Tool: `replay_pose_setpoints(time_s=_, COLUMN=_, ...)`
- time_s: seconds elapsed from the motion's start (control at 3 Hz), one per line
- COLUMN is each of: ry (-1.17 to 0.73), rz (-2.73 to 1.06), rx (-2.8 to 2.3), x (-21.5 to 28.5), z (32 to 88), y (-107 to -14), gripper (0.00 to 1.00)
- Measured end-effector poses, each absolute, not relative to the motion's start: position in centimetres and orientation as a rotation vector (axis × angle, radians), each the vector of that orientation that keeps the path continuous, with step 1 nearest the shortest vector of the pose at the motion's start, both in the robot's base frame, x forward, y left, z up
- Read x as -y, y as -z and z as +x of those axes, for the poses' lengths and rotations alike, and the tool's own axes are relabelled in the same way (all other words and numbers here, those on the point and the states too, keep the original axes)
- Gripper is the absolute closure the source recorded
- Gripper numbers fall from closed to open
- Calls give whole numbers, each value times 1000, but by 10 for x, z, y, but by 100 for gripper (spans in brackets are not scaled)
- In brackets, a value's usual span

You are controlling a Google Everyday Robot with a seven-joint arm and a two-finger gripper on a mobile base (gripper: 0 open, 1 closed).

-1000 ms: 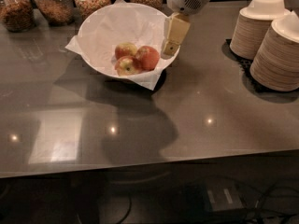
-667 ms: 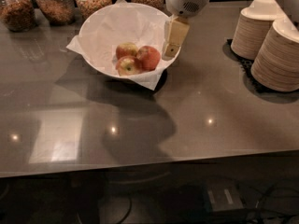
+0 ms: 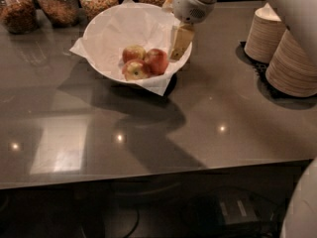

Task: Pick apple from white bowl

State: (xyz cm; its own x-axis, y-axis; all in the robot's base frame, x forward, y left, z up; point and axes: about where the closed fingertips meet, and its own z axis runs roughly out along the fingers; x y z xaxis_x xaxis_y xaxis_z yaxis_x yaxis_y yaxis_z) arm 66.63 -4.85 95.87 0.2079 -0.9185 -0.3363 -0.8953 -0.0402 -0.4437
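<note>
The white bowl (image 3: 106, 31), lined with crumpled white paper, stands on the grey table at the back centre. Three apples lie in it. The apple (image 3: 158, 61), the largest and reddest, is on the right of the group. A yellow-green one (image 3: 135, 71) lies in front and a smaller one (image 3: 133, 53) behind. My gripper (image 3: 180, 42) reaches down from the top right, inside the bowl's right rim. It hangs just right of the red apple and is not touching it.
Several glass jars of snacks (image 3: 58, 4) line the back edge behind the bowl. Two stacks of beige paper bowls (image 3: 293, 66) stand on a dark mat at the right. The table's front edge (image 3: 158, 178) runs across the lower part of the view.
My gripper has sunk slightly and edged left toward the red apple. The bowl and the apples have not moved.
</note>
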Motion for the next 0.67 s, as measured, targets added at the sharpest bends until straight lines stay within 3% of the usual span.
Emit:
replay_pose_setpoints(time_s=0.33, ry=30, rz=-1933, rx=-1685, x=44, z=678, y=-946, gripper=42)
replay_pose_setpoints(time_s=0.67, ry=6, rz=-1939, rx=-1690, x=39, z=685, y=-938, gripper=51)
